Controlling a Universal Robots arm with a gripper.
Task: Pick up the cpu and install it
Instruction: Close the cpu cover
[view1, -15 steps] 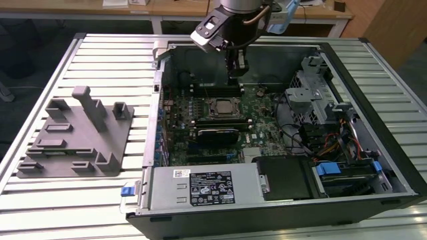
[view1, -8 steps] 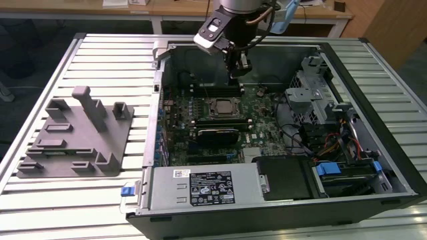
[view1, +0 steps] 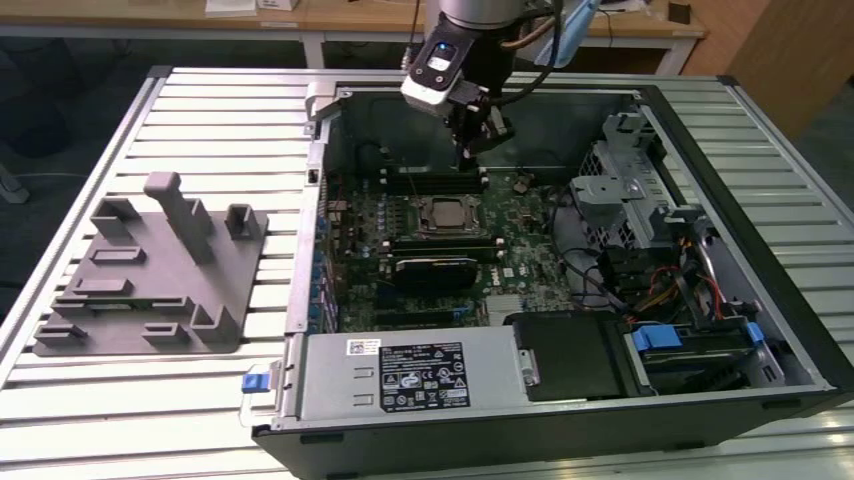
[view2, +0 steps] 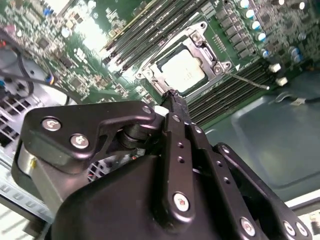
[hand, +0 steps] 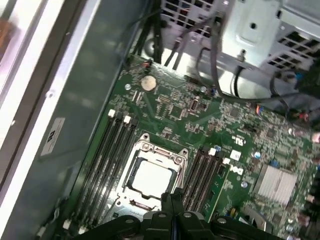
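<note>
An open computer case (view1: 574, 425) lies on the slatted desk (view1: 200, 120), its green motherboard (view1: 531, 225) exposed. A grey fixture (view1: 160, 280) sits near the desk's edge at the exterior view's left.

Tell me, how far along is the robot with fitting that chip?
Done, it seems: the cpu lies in its socket on the motherboard. In hand: nothing; the pincer hangs shut and empty near it. Left: I cannot tell if the socket is clamped.

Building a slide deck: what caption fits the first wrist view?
Shut gripper hangs near the cpu, which lies in the socket on the motherboard.
</note>
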